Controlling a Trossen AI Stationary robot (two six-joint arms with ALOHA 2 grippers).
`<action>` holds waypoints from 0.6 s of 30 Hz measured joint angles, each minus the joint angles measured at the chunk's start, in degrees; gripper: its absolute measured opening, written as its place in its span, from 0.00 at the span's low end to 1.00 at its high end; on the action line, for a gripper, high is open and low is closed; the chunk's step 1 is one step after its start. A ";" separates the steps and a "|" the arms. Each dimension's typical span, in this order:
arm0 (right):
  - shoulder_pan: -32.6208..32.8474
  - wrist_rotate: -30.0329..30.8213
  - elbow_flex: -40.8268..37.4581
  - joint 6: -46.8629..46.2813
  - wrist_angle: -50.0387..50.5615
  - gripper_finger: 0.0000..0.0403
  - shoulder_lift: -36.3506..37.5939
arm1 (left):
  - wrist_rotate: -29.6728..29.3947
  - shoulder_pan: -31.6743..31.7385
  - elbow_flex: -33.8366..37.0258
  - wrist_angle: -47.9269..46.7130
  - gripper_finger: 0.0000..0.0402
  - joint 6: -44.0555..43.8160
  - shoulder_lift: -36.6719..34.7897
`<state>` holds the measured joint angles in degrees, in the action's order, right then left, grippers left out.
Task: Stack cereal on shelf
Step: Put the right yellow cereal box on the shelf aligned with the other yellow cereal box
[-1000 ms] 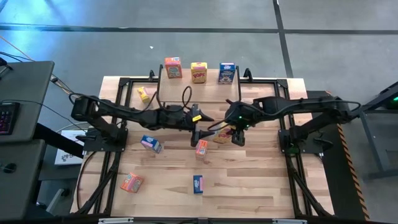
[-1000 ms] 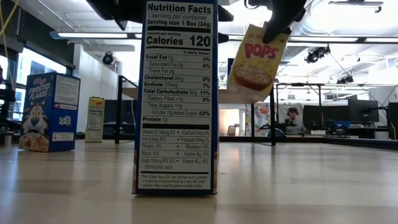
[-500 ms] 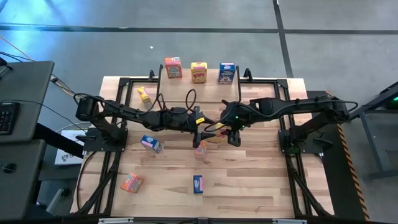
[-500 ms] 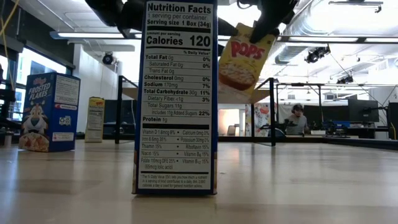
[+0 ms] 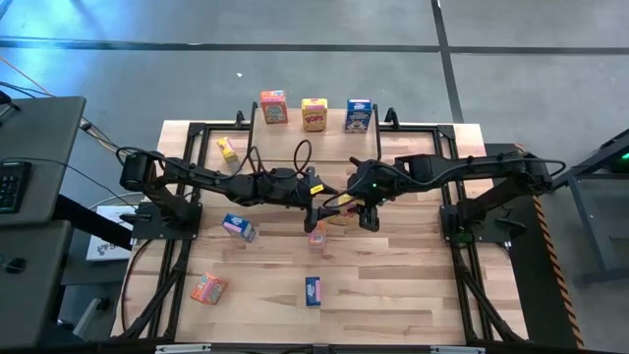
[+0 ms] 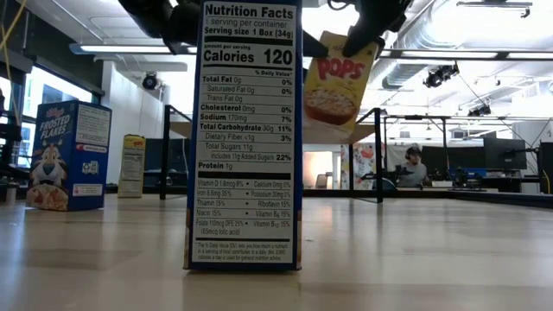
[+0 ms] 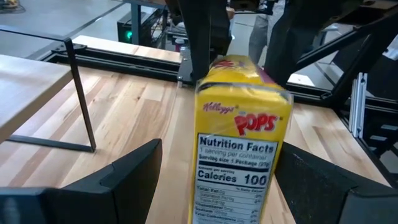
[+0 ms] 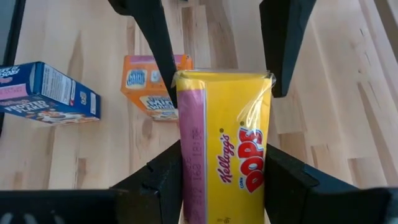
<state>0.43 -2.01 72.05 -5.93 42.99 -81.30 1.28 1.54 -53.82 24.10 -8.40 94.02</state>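
Observation:
My right gripper is shut on a yellow Pops cereal box above the middle of the table. My left gripper is open and level. Its fingers stand on either side of that box's free end, apart from it. An orange box stands on the table just below. The shelf is at the far edge; an orange, a yellow and a blue box stand on it. My right gripper pinches the yellow box between its two fingers, one on each long side near one end. It comes from above, slanting down. The box hangs tilted below the fingers, lifted clear of the table.
Loose boxes on the table: yellow at far left, blue at left, orange at near left, and blue standing near the front edge, which fills the low view. A person sits in the room beyond.
My right gripper has carried the yellow box toward the table's left, toward my left gripper. My left gripper has barely moved, and its open fingers now stand around the box's free end.

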 joint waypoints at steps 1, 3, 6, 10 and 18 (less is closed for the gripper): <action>0.00 0.01 0.00 0.00 -0.15 0.41 0.00 | 0.00 0.00 0.00 0.00 0.72 0.02 0.00; 0.00 -0.01 0.00 0.00 -0.56 0.41 0.00 | 0.63 0.00 0.00 0.02 0.72 0.00 0.00; 0.00 0.01 0.00 0.00 -0.49 0.41 0.02 | 2.44 0.00 0.00 0.48 0.72 0.33 0.00; 0.00 0.01 0.00 0.00 -0.52 0.41 0.02 | 3.38 0.00 0.02 2.19 0.72 1.62 -0.04; 0.00 0.03 0.00 0.40 -1.00 0.41 0.02 | 3.56 1.16 0.02 2.40 0.72 2.49 -0.04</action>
<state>0.43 -1.98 72.05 -5.53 41.99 -81.28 4.84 2.70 -53.80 26.50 -5.91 93.97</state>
